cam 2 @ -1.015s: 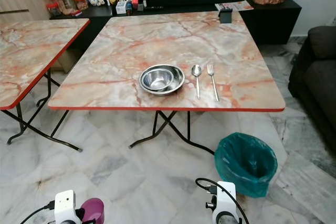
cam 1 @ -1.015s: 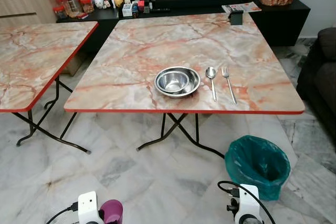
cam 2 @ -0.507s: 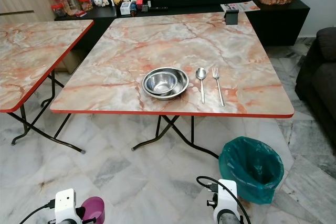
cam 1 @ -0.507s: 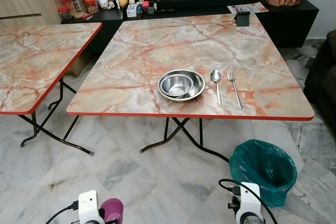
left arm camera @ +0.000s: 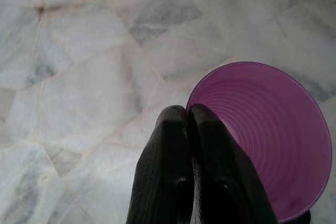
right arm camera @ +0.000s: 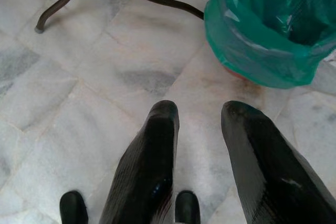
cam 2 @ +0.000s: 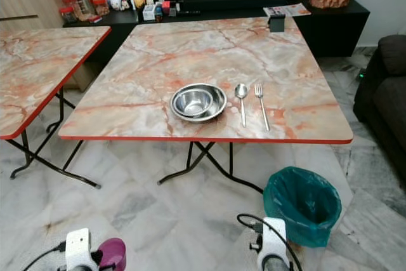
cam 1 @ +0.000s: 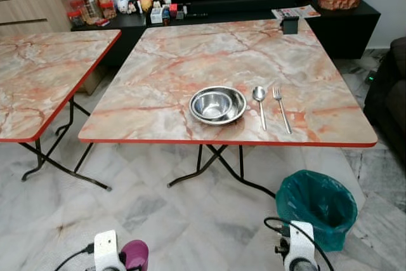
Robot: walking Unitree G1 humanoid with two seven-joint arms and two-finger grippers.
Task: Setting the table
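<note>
Our left gripper (left arm camera: 188, 113) has its two black fingers pressed together on the rim of a purple ribbed plastic cup (left arm camera: 268, 140), one finger inside the wall and one outside, and it holds the cup low over the grey-veined white marble floor (left arm camera: 89, 77). Our right gripper (right arm camera: 198, 113) hangs low too, its fingers apart with nothing between them, above the same floor and near a bin lined with a green plastic bag (right arm camera: 268, 30).

Ahead of us stands a square folding table with a pink marble-pattern top and red edge (cam 1: 190, 55). Near its front edge, about midway along, sits a shiny round steel bowl (cam 1: 217, 104) with a smaller steel bowl nested inside it. Just beside the bowl, toward the right edge, lie a steel spoon (cam 1: 260, 103) and then a steel fork (cam 1: 281, 108), side by side and apart, handles pointing to the front edge. A small black holder (cam 1: 290, 25) stands at the far right corner. The bin is on the floor below the front right corner. A second table of the same pattern (cam 1: 38, 74) stands to the left.
</note>
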